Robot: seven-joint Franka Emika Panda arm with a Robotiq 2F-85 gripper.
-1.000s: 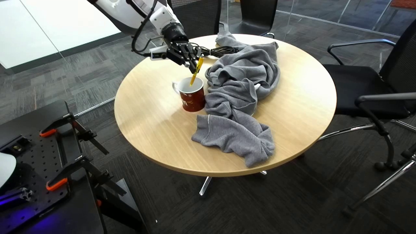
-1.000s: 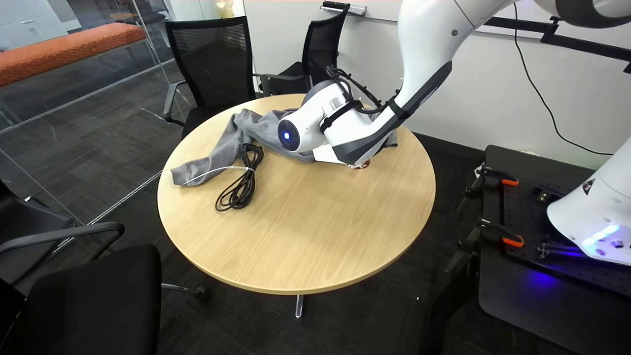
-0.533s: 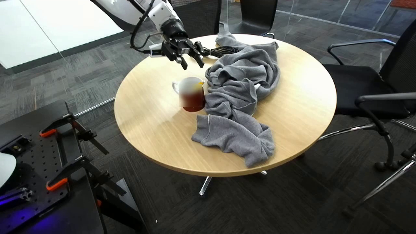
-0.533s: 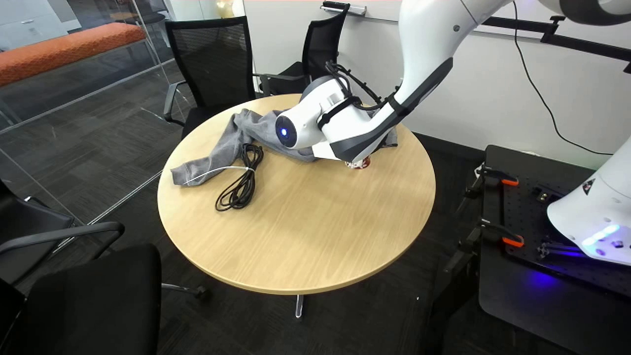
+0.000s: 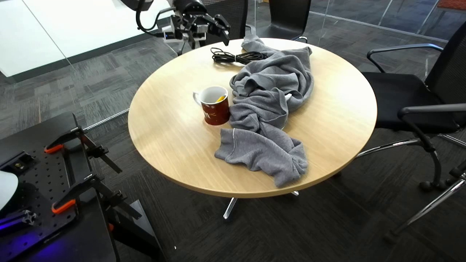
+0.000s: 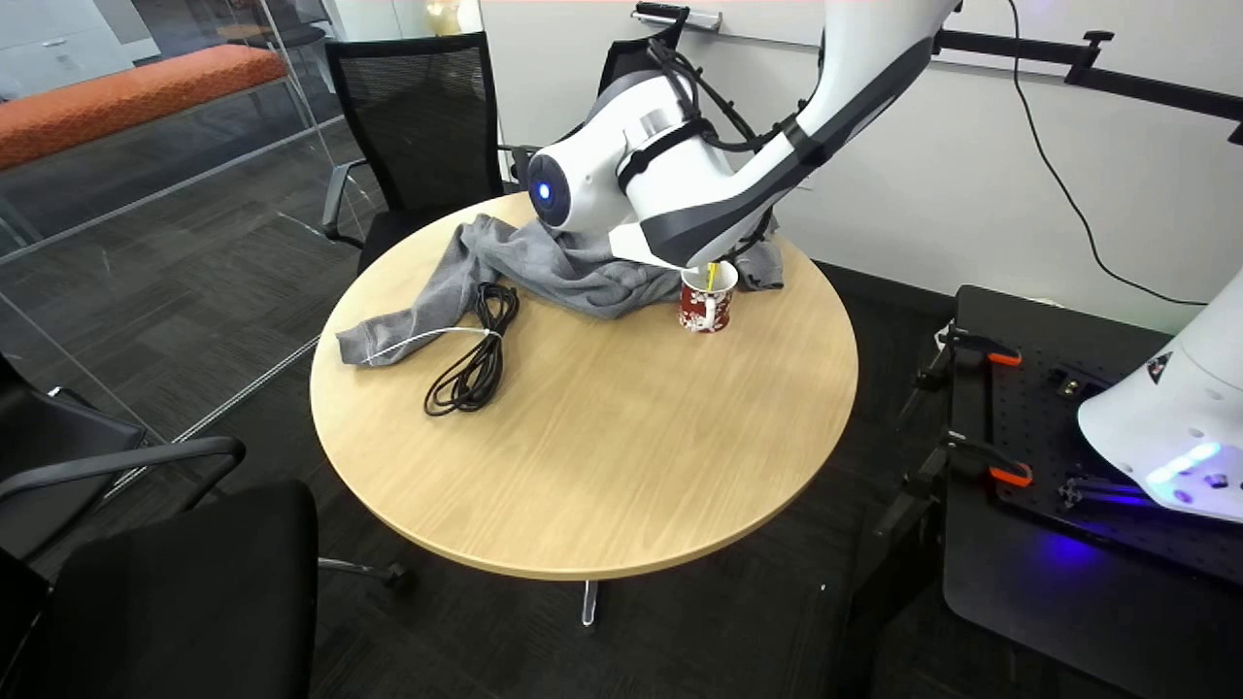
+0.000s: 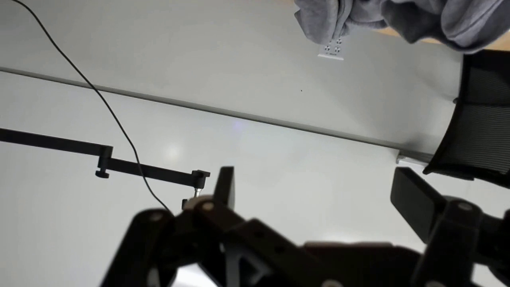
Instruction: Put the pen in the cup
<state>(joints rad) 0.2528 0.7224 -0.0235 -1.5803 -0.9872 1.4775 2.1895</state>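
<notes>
The dark red cup [image 5: 216,114] stands upright on the round table, with its white inside showing. In it leans the yellow pen [image 5: 220,98]; only its top end shows above the rim in an exterior view. Seen from another side, the cup [image 6: 699,313] has the pen [image 6: 711,275] sticking up near its far wall. My gripper [image 5: 209,43] is raised above and behind the cup, well apart from it. Its fingers are spread wide. In the wrist view nothing lies between the fingertips of the gripper [image 7: 312,175]; neither pen nor cup shows there.
A crumpled grey cloth [image 5: 271,87] lies across the table, right beside the cup. Coiled black cable [image 5: 238,57] sits near the table's edge. Chairs [image 5: 411,87] stand around the table [image 5: 171,145]. A whiteboard wall [image 7: 279,159] fills the wrist view.
The gripper has opened and let go of the pen, which has dropped into the cup. The arm has since risen and drawn away from the cup, its hand tilting up.
</notes>
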